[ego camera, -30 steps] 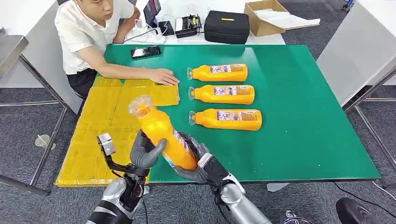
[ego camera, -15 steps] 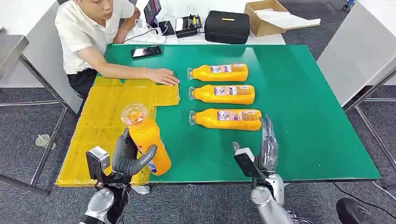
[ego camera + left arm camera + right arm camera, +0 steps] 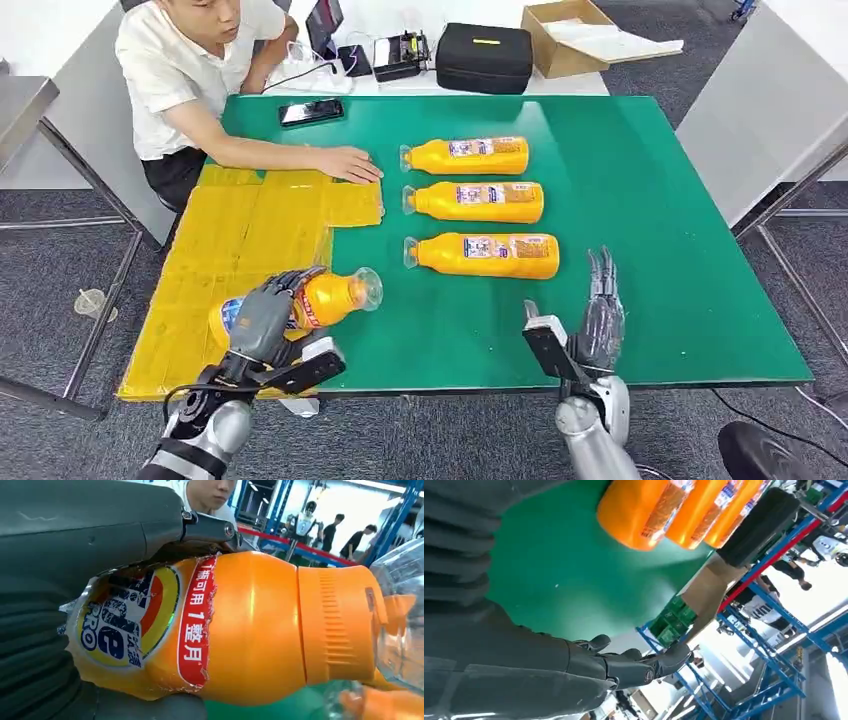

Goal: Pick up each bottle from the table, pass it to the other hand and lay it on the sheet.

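Note:
My left hand (image 3: 264, 318) grips an orange bottle (image 3: 325, 298) that lies on its side at the near edge of the yellow sheet (image 3: 235, 240), clear cap pointing right over the green table (image 3: 640, 200). In the left wrist view the same bottle (image 3: 240, 625) sits in my left hand (image 3: 65, 580) with its label showing. Three more orange bottles (image 3: 470, 156) (image 3: 478, 202) (image 3: 487, 256) lie in a column mid-table. My right hand (image 3: 598, 315) stands open and upright near the front edge, holding nothing; its fingers (image 3: 634, 665) are straight.
A person sits at the far left with a hand (image 3: 347, 163) resting on the sheet's far end. A phone (image 3: 311, 111) lies near the table's far edge; a black case (image 3: 485, 58) and a cardboard box (image 3: 575, 35) lie behind the table. Bare green surface stretches right of the bottles.
The bottle went from both hands to my left hand alone, then tipped from upright onto its side over the sheet's near edge. My right hand let go and moved right.

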You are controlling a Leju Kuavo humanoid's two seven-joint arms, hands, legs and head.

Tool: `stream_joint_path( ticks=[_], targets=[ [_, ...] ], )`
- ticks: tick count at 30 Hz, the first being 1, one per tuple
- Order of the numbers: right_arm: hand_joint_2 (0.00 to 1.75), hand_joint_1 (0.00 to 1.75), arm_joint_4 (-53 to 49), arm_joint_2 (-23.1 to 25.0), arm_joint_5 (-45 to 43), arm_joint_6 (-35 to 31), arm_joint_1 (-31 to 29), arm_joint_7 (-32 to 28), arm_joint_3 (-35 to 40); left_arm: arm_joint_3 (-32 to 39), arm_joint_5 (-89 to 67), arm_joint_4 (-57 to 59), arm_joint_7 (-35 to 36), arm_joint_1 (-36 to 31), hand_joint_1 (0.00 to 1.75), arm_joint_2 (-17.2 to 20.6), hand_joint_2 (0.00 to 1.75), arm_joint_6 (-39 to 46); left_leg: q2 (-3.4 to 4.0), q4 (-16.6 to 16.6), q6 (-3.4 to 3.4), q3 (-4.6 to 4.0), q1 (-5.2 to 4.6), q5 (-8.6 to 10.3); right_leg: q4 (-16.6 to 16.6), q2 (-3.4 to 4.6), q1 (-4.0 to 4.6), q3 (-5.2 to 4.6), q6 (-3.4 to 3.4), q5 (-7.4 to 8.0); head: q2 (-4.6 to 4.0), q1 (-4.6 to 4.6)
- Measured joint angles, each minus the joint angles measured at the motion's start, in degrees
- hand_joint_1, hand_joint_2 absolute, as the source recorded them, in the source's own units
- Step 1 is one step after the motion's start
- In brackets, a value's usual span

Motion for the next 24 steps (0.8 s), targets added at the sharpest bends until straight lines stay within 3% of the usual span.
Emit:
stream_joint_path(
  ticks=[7, 8, 9, 10, 11, 12, 24],
  targets=[
    [1.75, 0.0, 0.66, 0.68, -1.25, 0.88, -1.1, -1.14, 0.2, -2.19, -5.45, 5.86, 1.42, -4.07, 1.75, 1.18, 1.75, -2.34, -0.05, 0.0, 0.0, -0.05, 0.0, 0.0, 0.0, -0.02, 0.0, -0.02, 0.0, -0.01, 0.0, -0.02],
    [1.75, 0.0, 1.26, 0.98, -1.9, 1.18, -1.78, -1.7, 0.48, -3.1, -7.28, 8.61, 1.16, -5.7, 1.48, 1.31, 1.75, -2.68, -0.04, 0.0, 0.0, -0.04, 0.0, 0.0, 0.0, -0.01, 0.01, -0.02, 0.0, 0.0, 0.0, -0.02],
    [1.75, 0.0, 2.02, 1.26, -2.23, 1.27, -2.5, -2.03, 0.91, -3.86, -7.78, 11.46, 0.41, -7.36, 1.08, 1.33, 1.75, -3.18, -0.04, 0.0, -0.02, -0.03, 0.0, 0.02, 0.0, 0.0, 0.01, -0.02, 0.0, 0.01, 0.0, 0.0],
    [1.75, 0.0, 2.67, 1.53, -2.76, 1.57, -3.14, -2.69, 1.36, -4.39, -7.82, 13.75, -0.4, -8.99, 0.4, 1.33, 1.75, -3.7, -0.02, 0.0, -0.04, -0.01, 0.01, 0.04, 0.0, 0.0, 0.02, -0.03, 0.0, 0.03, 0.0, -0.02],
    [1.75, 0.0, 3.46, 1.82, -3.28, 1.73, -3.73, -3.24, 1.75, -4.92, -7.41, 16.4, -1.4, -10.7, 0.09, 1.33, 1.75, -4.51, -0.02, 0.0, -0.07, 0.0, 0.02, 0.08, 0.01, 0.0, 0.03, -0.01, 0.0, 0.03, 0.0, -0.02],
    [1.75, 0.0, 4.13, 2.03, -3.85, 1.99, -4.22, -3.72, 2.1, -5.25, -6.73, 18.61, -2.48, -12.08, 0.0, 1.29, 1.75, -5.47, -0.01, 0.0, -0.05, 0.02, 0.02, 0.11, 0.02, 0.0, 0.03, 0.01, 0.0, 0.04, 0.0, 0.0],
    [1.75, 0.0, 10.4, 2.82, -7.54, 4.02, -7.46, -5.99, 4.28, -6.25, -0.48, 33.08, -5.09, -20.12, 0.0, 1.29, 1.75, -15.19, -0.06, -0.02, -0.05, 0.22, 0.02, 0.1, 0.03, -0.02, 0.02, 0.28, -0.01, 0.02, 0.0, 0.0]
  ],
)
